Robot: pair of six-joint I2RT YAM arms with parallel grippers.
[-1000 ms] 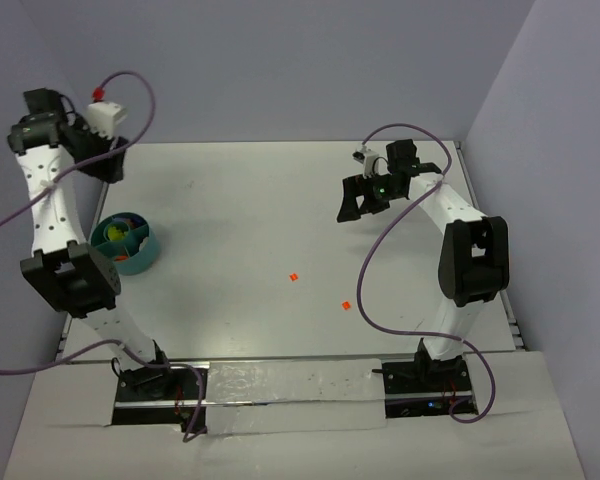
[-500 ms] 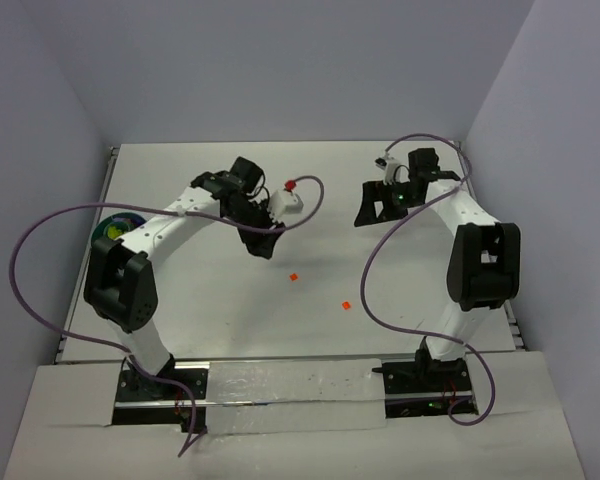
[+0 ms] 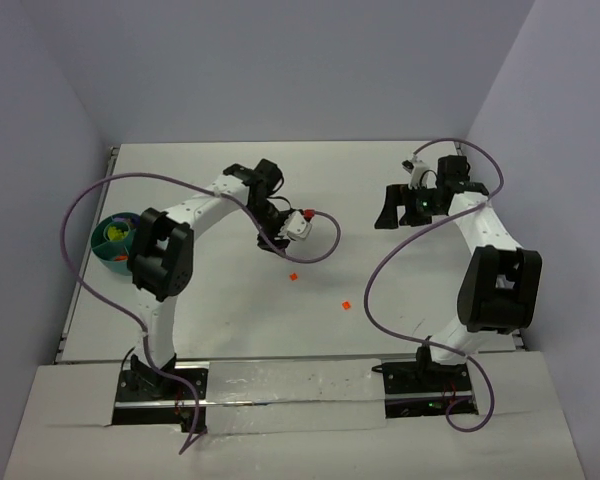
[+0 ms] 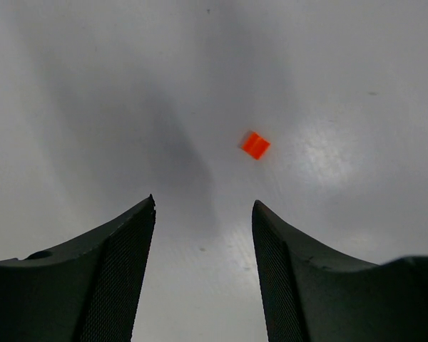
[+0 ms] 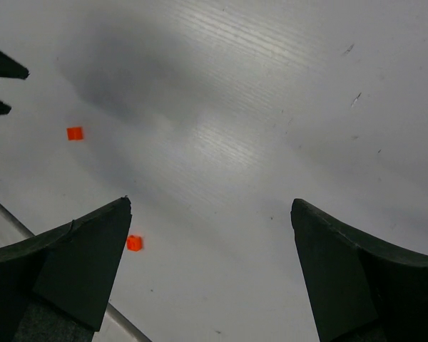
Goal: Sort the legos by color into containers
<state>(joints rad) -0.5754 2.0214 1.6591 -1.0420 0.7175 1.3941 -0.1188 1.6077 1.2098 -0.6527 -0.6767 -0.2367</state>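
Two tiny orange legos lie on the white table, one near the middle (image 3: 293,277) and one to its right and nearer (image 3: 346,304). My left gripper (image 3: 273,243) is open and empty, hovering just behind the middle orange lego, which shows ahead of its fingertips in the left wrist view (image 4: 255,145). My right gripper (image 3: 388,213) is open and empty at the back right, apart from both. Both orange legos show in the right wrist view (image 5: 74,133) (image 5: 133,243). The teal divided bowl (image 3: 108,251) stands at the left with lime green pieces inside, partly hidden by my left arm.
The table (image 3: 210,320) has a raised rim at its left edge (image 3: 85,285). Purple cables loop from both arms over the table. The tips of my left gripper's fingers (image 5: 3,69) show at the right wrist view's left edge. Pale grey walls close in the back and sides.
My left arm has swung from above the bowl at the far left to the middle of the table, near the orange lego. My right gripper has drifted right.
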